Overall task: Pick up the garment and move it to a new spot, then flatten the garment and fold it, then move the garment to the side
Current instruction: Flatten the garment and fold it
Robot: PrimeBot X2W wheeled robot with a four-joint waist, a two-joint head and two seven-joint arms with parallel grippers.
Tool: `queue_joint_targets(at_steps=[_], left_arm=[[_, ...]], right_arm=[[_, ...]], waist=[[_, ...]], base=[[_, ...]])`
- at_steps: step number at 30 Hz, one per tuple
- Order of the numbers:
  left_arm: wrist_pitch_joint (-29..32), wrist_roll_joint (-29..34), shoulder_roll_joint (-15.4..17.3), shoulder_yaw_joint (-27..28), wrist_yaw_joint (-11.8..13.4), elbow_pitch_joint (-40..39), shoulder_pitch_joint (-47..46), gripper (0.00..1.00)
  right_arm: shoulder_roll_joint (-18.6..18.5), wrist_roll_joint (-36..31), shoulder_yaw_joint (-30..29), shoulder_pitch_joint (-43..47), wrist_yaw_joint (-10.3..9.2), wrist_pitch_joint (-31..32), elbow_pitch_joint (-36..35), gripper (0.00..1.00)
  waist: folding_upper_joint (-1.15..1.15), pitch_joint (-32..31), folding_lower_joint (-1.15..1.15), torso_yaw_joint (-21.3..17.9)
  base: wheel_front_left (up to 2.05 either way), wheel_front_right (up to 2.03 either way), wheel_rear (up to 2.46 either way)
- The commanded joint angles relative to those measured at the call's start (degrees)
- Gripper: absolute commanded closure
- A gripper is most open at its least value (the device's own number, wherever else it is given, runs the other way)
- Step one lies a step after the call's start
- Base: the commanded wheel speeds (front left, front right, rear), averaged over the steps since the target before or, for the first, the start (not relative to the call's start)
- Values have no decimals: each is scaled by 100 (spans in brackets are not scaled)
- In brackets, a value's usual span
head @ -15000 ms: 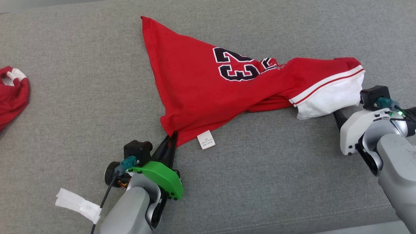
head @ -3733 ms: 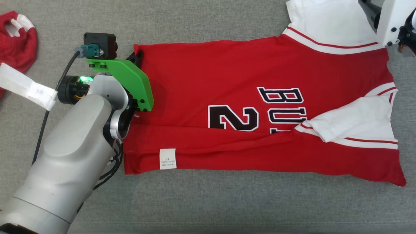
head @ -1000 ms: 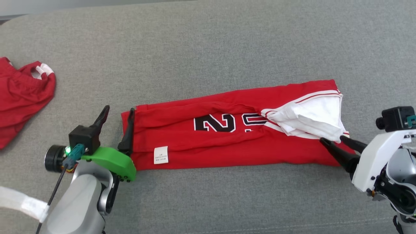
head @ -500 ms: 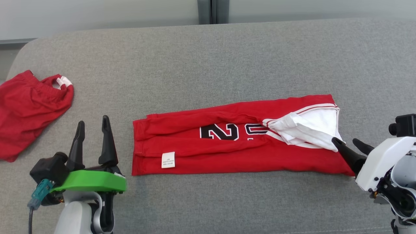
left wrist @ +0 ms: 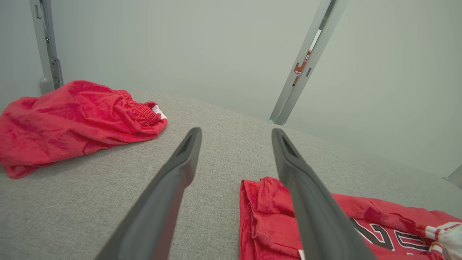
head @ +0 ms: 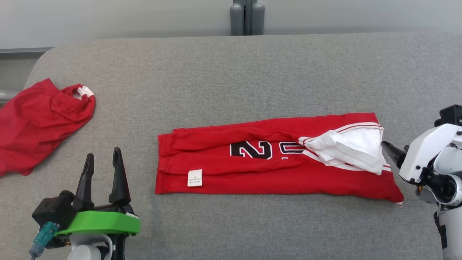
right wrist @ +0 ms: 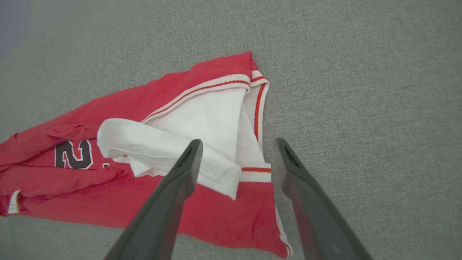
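My worry is the next fold. The loose white sleeve (head: 344, 150) lies bunched on top of the jersey (head: 267, 173), so a pinch at that end may catch only the sleeve and drag the layers askew. The creased hem end could also open up when lifted.

The red jersey lies mid-cushion on the grey sofa (head: 231, 79), folded into a long band, with black numerals partly hidden and a care label (head: 195, 178) showing. Red shorts (head: 39, 119) sit well apart to the left.

My left gripper (head: 103, 152) is near the hem and my right gripper (head: 394, 146) is just beside the sleeve end. Both have their fingers apart and hold nothing.
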Motion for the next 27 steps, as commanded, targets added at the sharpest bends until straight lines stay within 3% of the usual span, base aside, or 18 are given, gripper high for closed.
queue_joint_targets(at_steps=[1, 12, 21, 22, 23, 27], left_arm=[[-1, -44, -1, 18, -16, -15, 86, 0], [-1, -114, -1, -66, -5, -55, -92, 0], [-1, -70, -1, -79, -12, -37, -172, 0], [-1, -62, -1, -78, -14, -28, -173, 0], [-2, -67, -1, -77, -18, -18, -171, 0], [-1, -29, -1, -82, -9, 18, -188, 0]], right_arm=[[4, -43, -45, -134, 3, -19, 142, 0], [36, -472, -162, -586, 3, -261, 1283, 0], [320, -453, -218, -730, 4, -362, 1934, 0], [333, -441, -154, -734, 5, -346, 1978, 34], [343, -427, -52, -743, 13, -341, 2018, 100], [218, -441, 187, -788, 5, -490, 2052, 100]], waist=[[0, 48, 0, 81], [0, 390, 0, 326], [0, 539, 0, 389], [0, 547, 0, 384], [0, 555, 0, 371], [0, 589, 0, 278]], base=[[0, 0, 0], [0, 0, 0], [0, 0, 0], [0, 0, 0], [0, 0, 0], [0, 0, 0]])
